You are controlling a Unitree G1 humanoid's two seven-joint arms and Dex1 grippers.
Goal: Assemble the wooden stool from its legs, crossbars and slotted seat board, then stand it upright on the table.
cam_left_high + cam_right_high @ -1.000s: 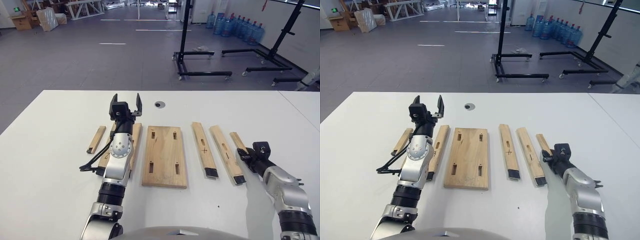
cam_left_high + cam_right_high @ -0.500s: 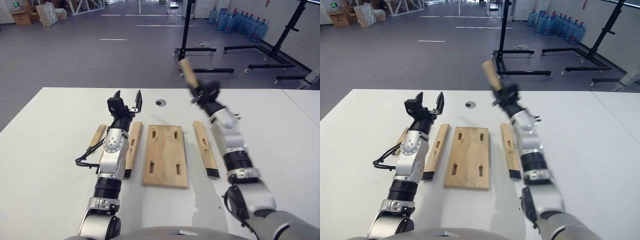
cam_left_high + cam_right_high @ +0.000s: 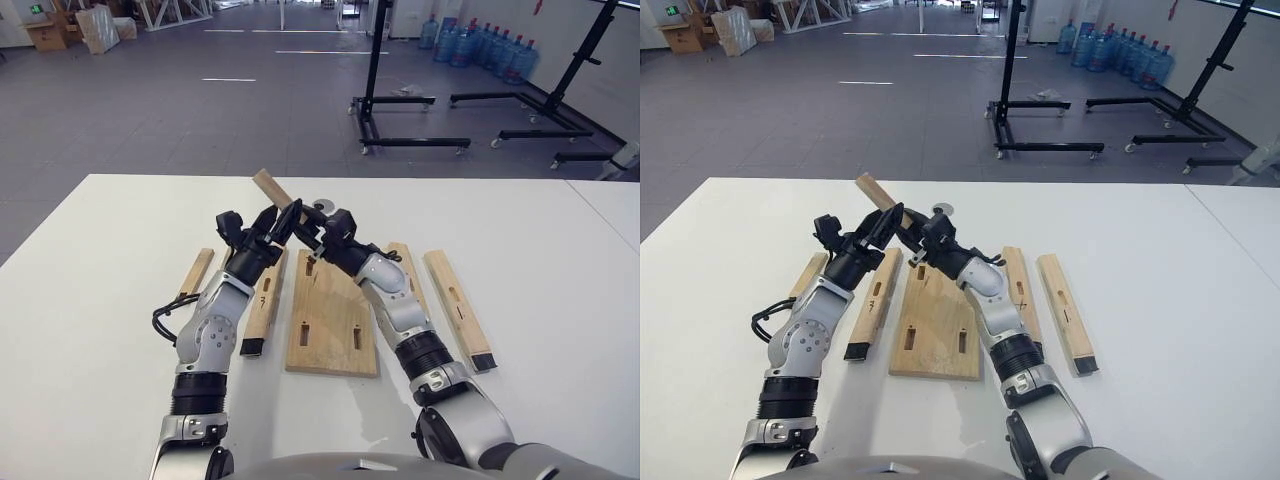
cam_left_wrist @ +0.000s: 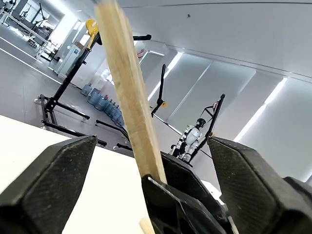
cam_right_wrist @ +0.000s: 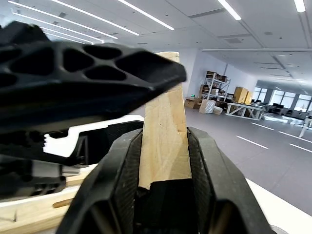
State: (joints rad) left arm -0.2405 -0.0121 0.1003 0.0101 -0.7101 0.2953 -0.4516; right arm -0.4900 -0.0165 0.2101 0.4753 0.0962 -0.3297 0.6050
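Right wrist view, right end effector (image 5: 166,135) clamping crossbar (image 5: 164,114)

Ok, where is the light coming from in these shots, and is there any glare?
Right wrist view: ceiling light strips overhead, the wooden piece evenly lit. Left wrist view: bright wall panels behind, so the jaws look dark. Left eye view: the white table is bright, with no hard glare spot.

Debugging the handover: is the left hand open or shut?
Open: left hand fingers spread either side of the short wooden bar the right hand clamps.
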